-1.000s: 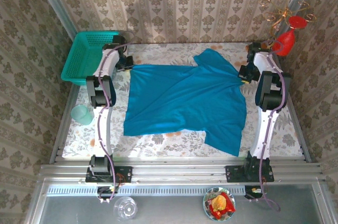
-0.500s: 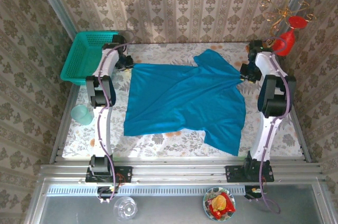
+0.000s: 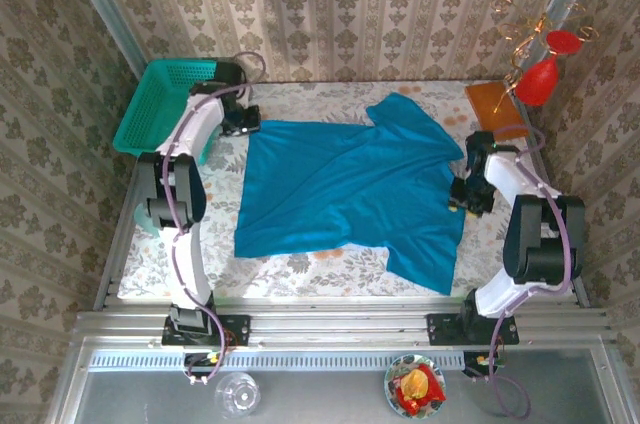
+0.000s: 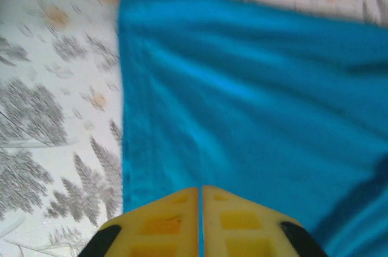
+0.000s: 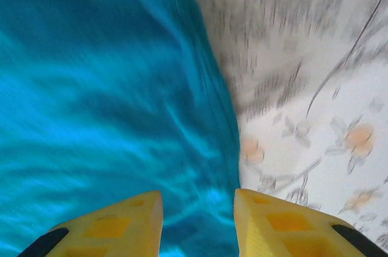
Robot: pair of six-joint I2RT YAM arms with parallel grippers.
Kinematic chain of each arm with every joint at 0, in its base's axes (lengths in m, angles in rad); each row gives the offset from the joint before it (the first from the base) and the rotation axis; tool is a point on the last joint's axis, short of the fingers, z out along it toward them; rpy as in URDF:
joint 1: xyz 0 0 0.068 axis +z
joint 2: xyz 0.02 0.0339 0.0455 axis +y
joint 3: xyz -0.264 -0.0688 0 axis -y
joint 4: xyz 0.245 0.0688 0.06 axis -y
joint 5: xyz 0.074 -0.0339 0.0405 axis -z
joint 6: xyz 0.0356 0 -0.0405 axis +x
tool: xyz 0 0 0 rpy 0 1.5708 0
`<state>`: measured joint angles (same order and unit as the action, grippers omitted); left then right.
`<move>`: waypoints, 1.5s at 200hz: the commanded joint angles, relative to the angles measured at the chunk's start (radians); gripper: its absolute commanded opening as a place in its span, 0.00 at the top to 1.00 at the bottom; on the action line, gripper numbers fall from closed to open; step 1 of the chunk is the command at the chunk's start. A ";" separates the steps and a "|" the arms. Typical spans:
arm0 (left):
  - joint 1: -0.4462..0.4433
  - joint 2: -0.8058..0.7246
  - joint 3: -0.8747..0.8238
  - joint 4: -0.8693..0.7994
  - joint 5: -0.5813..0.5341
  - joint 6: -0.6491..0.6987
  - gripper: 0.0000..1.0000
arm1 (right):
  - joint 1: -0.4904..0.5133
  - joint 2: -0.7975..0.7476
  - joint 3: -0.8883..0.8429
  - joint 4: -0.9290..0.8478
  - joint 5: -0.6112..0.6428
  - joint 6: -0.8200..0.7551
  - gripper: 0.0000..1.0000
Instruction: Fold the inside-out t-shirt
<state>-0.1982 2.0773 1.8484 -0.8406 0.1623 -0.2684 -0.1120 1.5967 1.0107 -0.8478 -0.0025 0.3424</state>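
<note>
The t-shirt (image 3: 350,194) is looking limp and light, best pinched at its edges. The left gripper (image 4: 200,223) is moving with jaws closed; the right gripper (image 5: 198,223) is hovering part-open, empty.

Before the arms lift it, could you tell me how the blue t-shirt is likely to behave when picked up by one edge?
Probably floppy: the t-shirt lies flat with soft creases, so it should drape and sag. Likely light, being thin cloth. It may slide over the table rather than roll.
</note>
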 commanded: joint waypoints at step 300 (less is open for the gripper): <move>0.094 0.101 -0.283 0.078 0.002 0.006 1.00 | -0.091 -0.277 -0.283 -0.013 0.286 0.380 1.00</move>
<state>-0.1291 2.1265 1.5658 -0.7486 0.2539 -0.2478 -0.1875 1.3617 0.7441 -0.7589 0.1303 0.6270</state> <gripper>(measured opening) 0.063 0.065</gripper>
